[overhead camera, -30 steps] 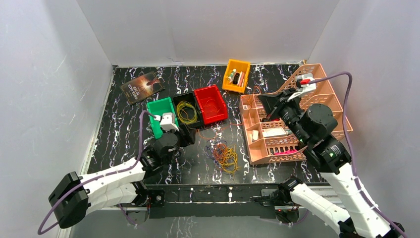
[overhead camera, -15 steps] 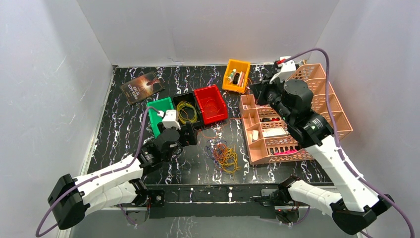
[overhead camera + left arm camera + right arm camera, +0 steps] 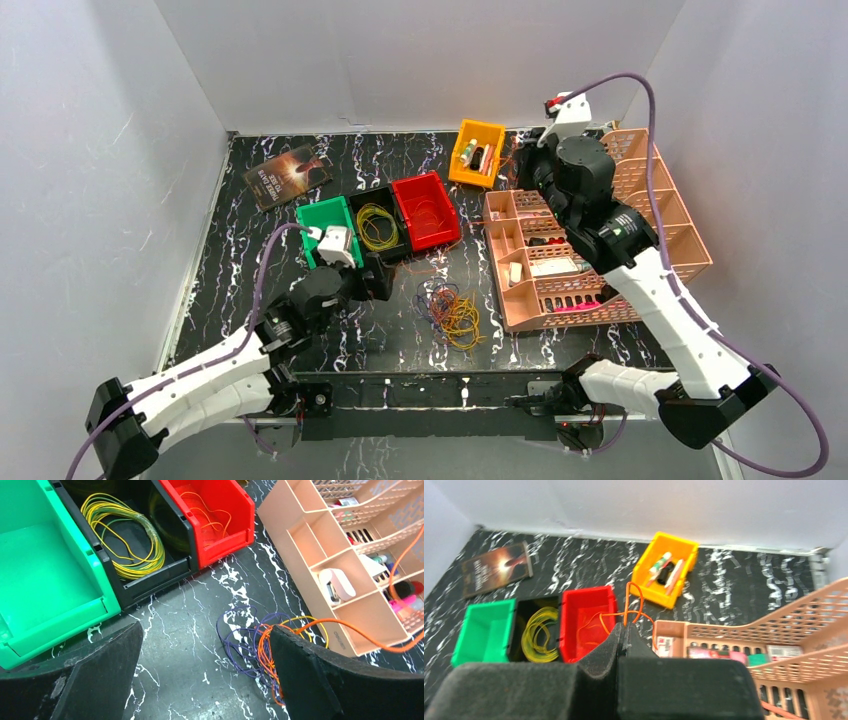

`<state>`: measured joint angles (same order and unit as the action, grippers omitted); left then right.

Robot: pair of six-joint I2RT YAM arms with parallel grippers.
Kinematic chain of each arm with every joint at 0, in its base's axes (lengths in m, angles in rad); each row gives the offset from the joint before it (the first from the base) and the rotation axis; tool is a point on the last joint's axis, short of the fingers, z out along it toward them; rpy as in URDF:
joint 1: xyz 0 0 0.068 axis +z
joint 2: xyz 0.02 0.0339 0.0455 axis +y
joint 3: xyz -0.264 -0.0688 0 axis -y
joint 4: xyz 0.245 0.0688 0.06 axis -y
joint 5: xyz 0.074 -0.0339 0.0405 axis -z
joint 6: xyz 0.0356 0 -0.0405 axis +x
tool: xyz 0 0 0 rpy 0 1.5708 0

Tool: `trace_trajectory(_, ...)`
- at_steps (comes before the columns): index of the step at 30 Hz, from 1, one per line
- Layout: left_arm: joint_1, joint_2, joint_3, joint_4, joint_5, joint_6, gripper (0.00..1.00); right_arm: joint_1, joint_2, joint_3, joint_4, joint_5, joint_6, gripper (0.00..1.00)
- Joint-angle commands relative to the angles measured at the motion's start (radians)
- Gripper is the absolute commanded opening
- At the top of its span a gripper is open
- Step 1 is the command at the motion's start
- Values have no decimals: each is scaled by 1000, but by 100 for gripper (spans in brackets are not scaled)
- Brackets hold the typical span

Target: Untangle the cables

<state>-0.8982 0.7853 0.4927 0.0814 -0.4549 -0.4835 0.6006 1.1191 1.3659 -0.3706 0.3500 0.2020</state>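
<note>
Right claw (image 3: 623, 629) pinched shut on a thin orange wire (image 3: 633, 605), held high above the peach plastic organiser tray (image 3: 508, 305), as the left claw (image 3: 205, 650) hangs with fingers spread wide and holding nothing, just beside the tangle of thin looped cables (image 3: 450, 312) in orange, yellow and purple. The heap lies on the black marbled counter (image 3: 395, 330) between the tray and a row of bins, the red plastic bin (image 3: 440, 225) nearest. From the heap the orange strand runs up across the tray's near corner toward the raised claw. The likely trouble is that nothing pins the heap down: if the right arm pulls further, the whole knot may ride up with the strand or draw tighter rather than release it. The strand could also catch on a tray divider or hook one of the small items stored there and flick it out. The wire is very thin between soft pads, so it may slip free under tension. A left claw closing blindly on the heap may gather several loops together, the orange one among them
</note>
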Motion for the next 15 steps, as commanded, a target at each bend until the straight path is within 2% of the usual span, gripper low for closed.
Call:
trace_trajectory(1,3,-90,-52,50,89,71,98,0,-58,85,36,250,-105,0)
trace_trajectory(3,5,-137,-81,88,119,90,98,0,-85,83,39,331,-137,0)
trace_trajectory(7,5,-258,-174,264,243,132,98,0,-130,54,54,375,-177,0)
trace_trajectory(10,5,-310,-235,464,337,127,98,1,-151,23,61,295,-165,0)
trace_trajectory(15,5,-268,-214,596,446,93,98,1,-152,-22,86,102,-118,0)
